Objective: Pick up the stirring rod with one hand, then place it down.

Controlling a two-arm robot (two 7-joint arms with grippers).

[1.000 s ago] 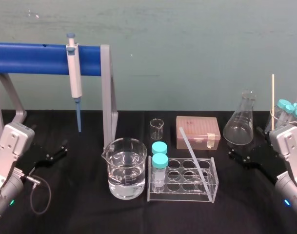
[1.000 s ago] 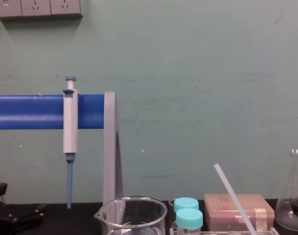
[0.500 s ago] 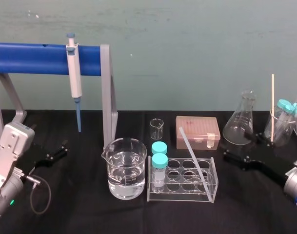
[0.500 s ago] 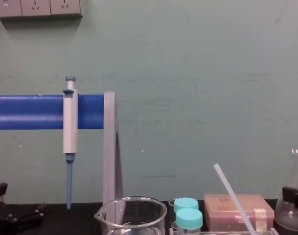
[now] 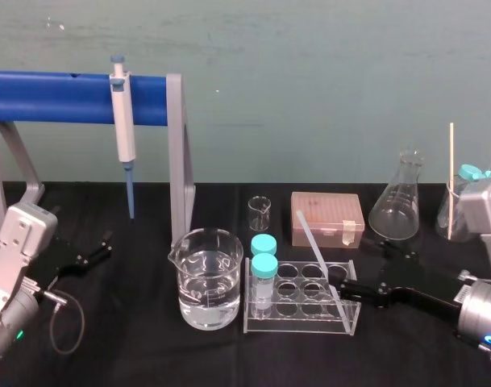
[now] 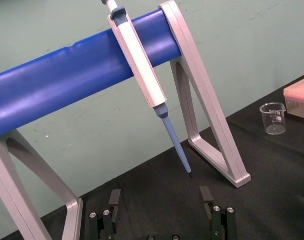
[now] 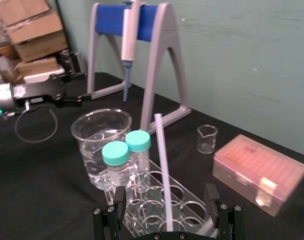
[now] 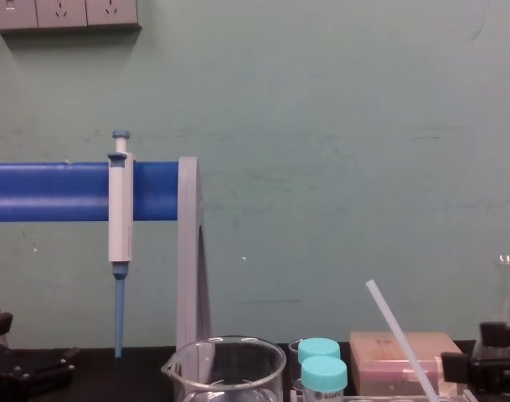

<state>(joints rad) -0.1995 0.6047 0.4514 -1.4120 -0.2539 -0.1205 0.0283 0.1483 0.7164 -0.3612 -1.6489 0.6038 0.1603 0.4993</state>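
One stand (image 5: 76,87); one big beaker (image 5: 205,278); one flask (image 5: 397,210); one rack (image 5: 297,329); one box (image 5: 326,218); one pipette (image 5: 124,129); two tubes (image 5: 264,270); one rod (image 5: 314,246), leaning in the rack just ahead of my right gripper (image 7: 165,196), its fingers spread; my left gripper (image 6: 159,197) idles well apart, fingers spread.

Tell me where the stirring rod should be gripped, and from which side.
Probably grip the stirring rod on its bare shaft above the rack, from the robot's right, where the right pincer is open beside it. The rod leans toward the back left, and capped tubes stand on its left. The left pincer sits parked at far left.
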